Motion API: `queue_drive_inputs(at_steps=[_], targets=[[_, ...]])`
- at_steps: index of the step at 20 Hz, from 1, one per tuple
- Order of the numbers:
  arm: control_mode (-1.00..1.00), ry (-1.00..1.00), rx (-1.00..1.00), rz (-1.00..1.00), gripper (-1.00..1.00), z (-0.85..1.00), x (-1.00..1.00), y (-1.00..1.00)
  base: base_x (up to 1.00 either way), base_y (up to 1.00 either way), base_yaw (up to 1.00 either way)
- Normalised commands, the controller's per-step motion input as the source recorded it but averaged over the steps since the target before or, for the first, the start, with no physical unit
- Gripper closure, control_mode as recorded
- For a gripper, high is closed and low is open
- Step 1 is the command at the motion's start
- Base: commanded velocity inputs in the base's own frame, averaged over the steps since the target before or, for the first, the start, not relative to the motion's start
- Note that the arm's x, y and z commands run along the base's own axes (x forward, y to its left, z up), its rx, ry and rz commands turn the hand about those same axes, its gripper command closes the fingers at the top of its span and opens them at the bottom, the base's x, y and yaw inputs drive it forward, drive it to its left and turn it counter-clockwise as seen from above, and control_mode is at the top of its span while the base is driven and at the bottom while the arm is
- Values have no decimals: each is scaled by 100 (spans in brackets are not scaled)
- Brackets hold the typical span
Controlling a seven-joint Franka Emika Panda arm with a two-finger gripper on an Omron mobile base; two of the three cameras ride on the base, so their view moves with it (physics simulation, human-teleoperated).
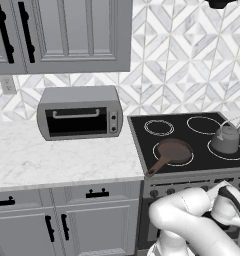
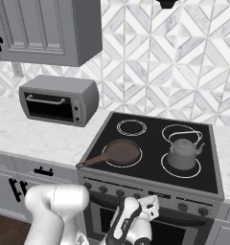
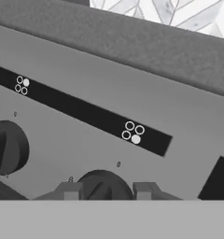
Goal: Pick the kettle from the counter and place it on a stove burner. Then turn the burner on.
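The grey kettle (image 1: 227,139) (image 2: 182,153) stands upright on the front right stove burner (image 1: 238,155) (image 2: 176,173), a large white circle on the black glass. The white marble counter (image 1: 52,155) (image 2: 40,136) lies left of the stove. My gripper (image 3: 107,190) is down at the stove's front panel, with the hand (image 2: 146,205) just below the cooktop edge. Its two fingertips (image 3: 69,190) stand apart in front of a dark round knob (image 3: 103,183), so it is not shut on that knob.
A brown frying pan (image 1: 173,151) (image 2: 119,152) sits on the front left burner, its handle pointing over the front edge. A grey toaster oven (image 1: 79,112) (image 2: 57,100) stands on the counter. A second knob (image 3: 9,147) is to the left on the panel.
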Motion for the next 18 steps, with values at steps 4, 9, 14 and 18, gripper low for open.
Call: queue_drive_inputs(at_steps=[4,9,14,18], targets=[[-100,0,-39,29,100,0,0,0,0,0,0],[-100,0,-39,30,100,0,0,0,0,0,0],[-100,0,-47,33,100,0,0,0,0,0,0],[-100,0,-55,36,100,0,0,0,0,0,0]])
